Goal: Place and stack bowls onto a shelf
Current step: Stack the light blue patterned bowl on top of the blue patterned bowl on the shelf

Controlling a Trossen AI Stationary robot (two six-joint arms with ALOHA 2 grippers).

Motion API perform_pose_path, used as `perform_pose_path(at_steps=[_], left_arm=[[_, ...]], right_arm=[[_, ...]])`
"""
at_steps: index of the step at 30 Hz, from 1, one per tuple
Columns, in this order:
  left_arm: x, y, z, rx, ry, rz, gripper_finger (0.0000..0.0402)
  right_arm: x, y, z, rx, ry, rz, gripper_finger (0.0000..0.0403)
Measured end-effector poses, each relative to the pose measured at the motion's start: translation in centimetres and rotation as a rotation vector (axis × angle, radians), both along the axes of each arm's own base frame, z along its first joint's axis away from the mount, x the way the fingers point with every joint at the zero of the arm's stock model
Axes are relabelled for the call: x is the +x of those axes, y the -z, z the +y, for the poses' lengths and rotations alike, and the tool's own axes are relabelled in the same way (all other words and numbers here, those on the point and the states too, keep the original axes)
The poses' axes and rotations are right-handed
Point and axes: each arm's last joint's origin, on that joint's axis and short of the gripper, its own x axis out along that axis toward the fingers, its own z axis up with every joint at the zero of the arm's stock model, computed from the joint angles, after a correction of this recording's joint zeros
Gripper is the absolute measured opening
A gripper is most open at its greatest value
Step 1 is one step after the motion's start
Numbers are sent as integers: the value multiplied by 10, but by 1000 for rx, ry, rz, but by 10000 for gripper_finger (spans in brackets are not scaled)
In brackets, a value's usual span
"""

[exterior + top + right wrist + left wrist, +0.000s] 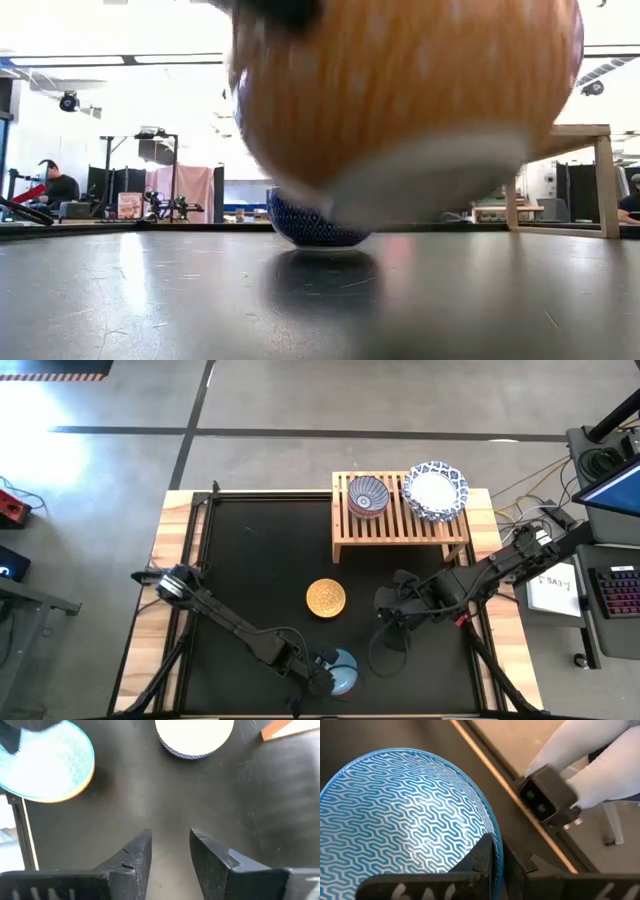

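Note:
My left gripper (326, 672) is by the table's near edge, shut on the light blue bowl (343, 672). This bowl is wave-patterned inside (405, 815) and orange outside, and it fills the low view (400, 100). The mustard yellow bowl (326, 598), blue-patterned outside (315, 228), stands on its foot mid-table. My right gripper (392, 612) hovers open to the right of it, touching nothing (170, 852). The wooden shelf (400, 525) at the far right carries the grey-blue patterned bowl (367, 497) and a stack of white, blue-rimmed bowls (436, 490). The speckled red bowl is not visible. My left gripper (502, 851) pinches the light blue bowl's rim (496, 832), with one finger (485, 852) inside the bowl and the other outside it. The fingers come from the table's left, slanting down. In the low view the bowl's pale foot (420, 195) hangs clear of the table, tilted.
The low camera (545, 800) sits on the near table edge just short of the held bowl. Bare black tabletop (250, 550) stretches left of the shelf. The shelf's left part (345, 525) holds the grey-blue patterned bowl. A laptop and keyboard stand beyond the table's right edge.

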Motion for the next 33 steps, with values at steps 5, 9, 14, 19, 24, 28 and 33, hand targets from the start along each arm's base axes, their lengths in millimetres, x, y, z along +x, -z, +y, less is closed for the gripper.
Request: perform_pose_path(at_steps=[5,9,14,19,24,28,33], left_arm=[[-4,-18,3,7,35,-53,7],[-8,-36,9,32,77,-104,7],[-9,-46,15,34,87,-139,7],[-9,-50,16,22,83,-151,7],[-9,-51,16,17,79,-151,7],[-8,-56,15,17,89,-170,7],[-4,-70,14,10,104,-222,7]], right_arm=[[1,-1,0,-27,-77,-12,149],[2,-1,1,-71,-200,-22,169],[3,-2,3,-109,-372,-33,175],[12,-7,10,-66,-490,-148,171],[17,-13,21,-5,-666,-262,163],[16,-15,28,3,-776,-303,155],[17,-16,34,-18,-833,-340,145]])
